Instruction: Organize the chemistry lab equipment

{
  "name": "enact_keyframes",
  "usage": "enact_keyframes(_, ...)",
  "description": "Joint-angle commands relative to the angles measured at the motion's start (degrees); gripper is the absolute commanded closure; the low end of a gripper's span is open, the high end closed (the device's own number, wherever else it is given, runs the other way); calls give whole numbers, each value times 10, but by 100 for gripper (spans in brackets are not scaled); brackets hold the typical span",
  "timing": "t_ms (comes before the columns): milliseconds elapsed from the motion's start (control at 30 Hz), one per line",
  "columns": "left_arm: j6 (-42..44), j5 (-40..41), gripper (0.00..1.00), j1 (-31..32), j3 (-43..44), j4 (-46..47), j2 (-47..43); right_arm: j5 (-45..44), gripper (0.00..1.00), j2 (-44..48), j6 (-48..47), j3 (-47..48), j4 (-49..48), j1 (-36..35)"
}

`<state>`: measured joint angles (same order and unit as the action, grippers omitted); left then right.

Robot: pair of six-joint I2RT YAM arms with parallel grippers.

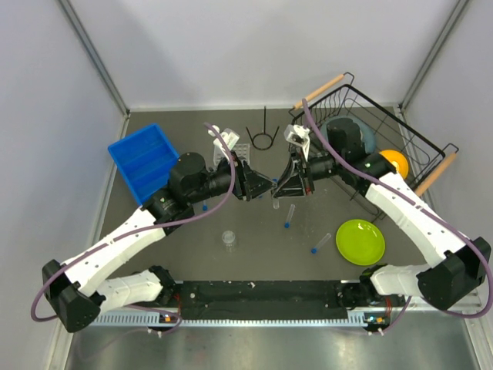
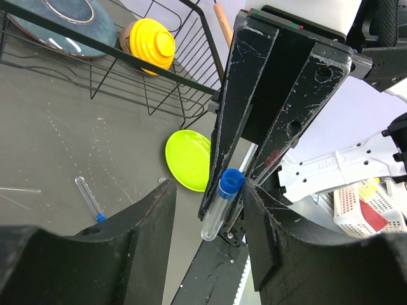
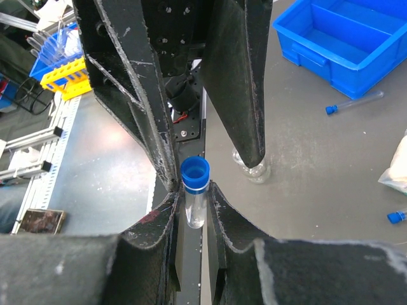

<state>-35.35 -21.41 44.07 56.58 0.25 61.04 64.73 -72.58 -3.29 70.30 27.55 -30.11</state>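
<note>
Dark grey bench (image 1: 192,254) inside a white-walled bay. Nearest the arm bases, a small clear cup (image 1: 229,239) stands alone, with loose blue-capped tubes (image 1: 290,215) lying flat to its right and a green plate (image 1: 360,240) at lower right.

Now mid-frame, where it matters: the two arms meet tip to tip. The right end effector (image 3: 194,194) is clamped on the held tube (image 2: 221,206) just under its blue cap, cap uppermost, long axis running down toward the bench. The left end effector (image 2: 208,190) brackets that tube, jaws standing apart with one finger on each side and a clear gap on at least one of them.

This looks like a handover, and the left needs only to pinch straight in. The right's long fingers crowd the same spot, so there's little free glass to take.

Further back, upper left, sits a blue bin (image 1: 142,160). Upper centre are the clear grid rack (image 1: 237,150) and the black ring stand (image 1: 263,137), and the rack is likely where the tube goes. At upper right, the wire basket (image 1: 408,123) holds a blue plate (image 1: 358,135) and a yellow bowl (image 1: 394,160).
</note>
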Motion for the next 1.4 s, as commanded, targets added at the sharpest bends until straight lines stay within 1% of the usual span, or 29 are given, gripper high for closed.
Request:
enact_keyframes(0,15,7,49,5,27,26,-4,20,89,7,-10,12,-7,-10)
enact_keyframes(100,16,4,50,8,29,28,4,22,89,5,-9,14,-7,-11)
enact_keyframes(367,24,1,58,15,36,33,13,22,89,2,-7,13,-7,-11)
enact_keyframes(400,25,-3,63,15,37,34,14,22,89,3,-7,13,-7,-12)
enact_keyframes(633,35,-22,83,19,39,31,18,22,89,-2,3,19,-8,-11)
enact_keyframes(733,47,-24,89,19,42,21,16,28,88,-4,9,19,-11,-11)
enact_keyframes(833,61,-19,92,19,45,5,13,31,86,-4,15,19,-14,-11)
enact_keyframes(933,63,-16,96,19,47,1,10,34,84,-4,21,19,-19,-11)
enact_keyframes(1000,57,-14,100,19,45,4,8,36,78,-4,28,19,-22,-12)
enact_keyframes(1033,49,-14,100,19,42,9,8,36,77,-4,29,18,-23,-12)
enact_keyframes(1067,42,-7,100,19,39,16,5,37,73,-4,29,18,-28,-11)
enact_keyframes(1133,27,0,100,19,21,46,-4,40,69,-2,29,16,-30,-11)
enact_keyframes(1167,21,12,100,19,14,55,-7,39,66,-3,43,15,-33,-11)
enact_keyframes(1367,-6,47,100,20,-17,95,-33,42,61,2,55,1,-44,-12)
